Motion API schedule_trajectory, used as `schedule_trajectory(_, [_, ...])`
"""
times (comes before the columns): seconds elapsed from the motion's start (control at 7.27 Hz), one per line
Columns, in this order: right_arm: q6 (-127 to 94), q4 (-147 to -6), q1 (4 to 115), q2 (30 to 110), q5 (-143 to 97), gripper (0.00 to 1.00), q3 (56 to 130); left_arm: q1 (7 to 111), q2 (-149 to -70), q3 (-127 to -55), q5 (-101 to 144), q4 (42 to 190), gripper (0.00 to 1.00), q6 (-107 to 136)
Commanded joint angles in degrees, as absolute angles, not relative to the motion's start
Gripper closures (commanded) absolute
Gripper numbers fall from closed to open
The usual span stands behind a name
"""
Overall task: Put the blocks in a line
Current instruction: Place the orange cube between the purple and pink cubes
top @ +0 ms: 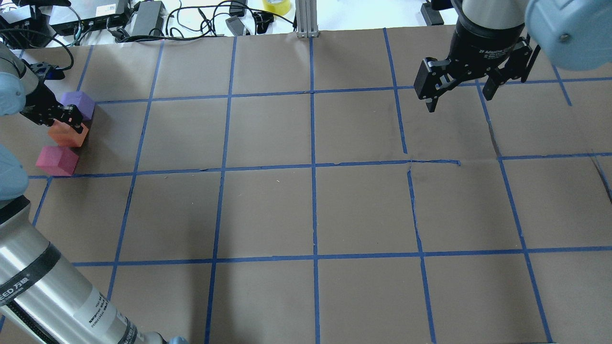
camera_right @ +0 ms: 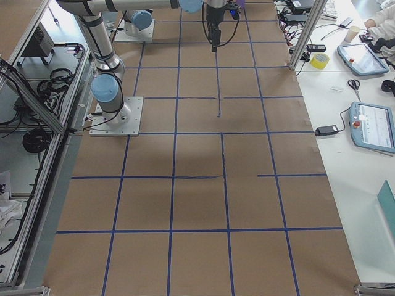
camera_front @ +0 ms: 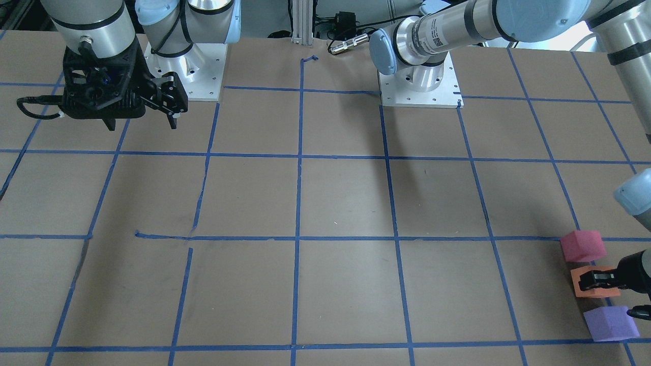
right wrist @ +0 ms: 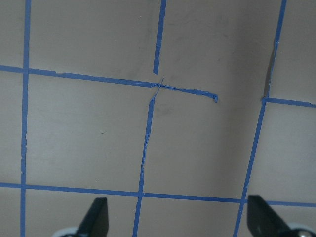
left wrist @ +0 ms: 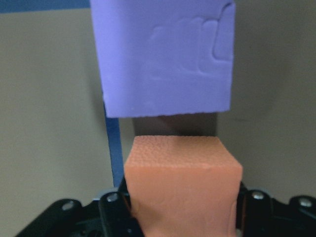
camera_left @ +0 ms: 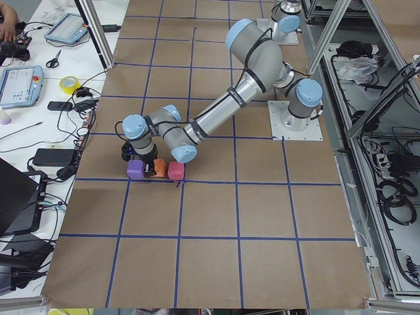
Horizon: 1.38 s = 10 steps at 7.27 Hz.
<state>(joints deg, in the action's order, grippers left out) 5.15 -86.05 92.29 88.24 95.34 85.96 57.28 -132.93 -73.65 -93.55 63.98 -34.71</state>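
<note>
The three blocks stand in a short row at the table's far left edge: the purple block, the orange block in the middle and the pinkish-red block. My left gripper is shut on the orange block, which rests on the table with one finger on each side. The purple block sits just ahead of it with a small gap. My right gripper is open and empty, hanging above the table far from the blocks.
The brown paper table carries a grid of blue tape. Cables, power bricks and a roll of yellow tape lie past its far edge. The right arm's base plate and the left arm's base plate are bolted on near the robot.
</note>
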Motion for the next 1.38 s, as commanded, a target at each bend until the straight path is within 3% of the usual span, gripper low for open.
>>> schedule_trajectory(0.0, [5.1, -86.0, 92.2, 88.3, 95.4, 0.00, 86.0, 57.2, -133.2, -73.8, -93.3, 62.1, 1.00, -35.0])
schedule_trajectory(1.1, [5.0, -85.9, 92.4, 88.2, 95.0, 0.00, 86.0, 57.1, -133.3, -73.8, -93.3, 62.1, 0.97, -35.5])
schedule_trajectory(1.24, [5.0, -86.0, 92.3, 88.2, 95.2, 0.00, 86.0, 57.0, -133.3, -73.9, -93.4, 62.1, 0.64, -35.6])
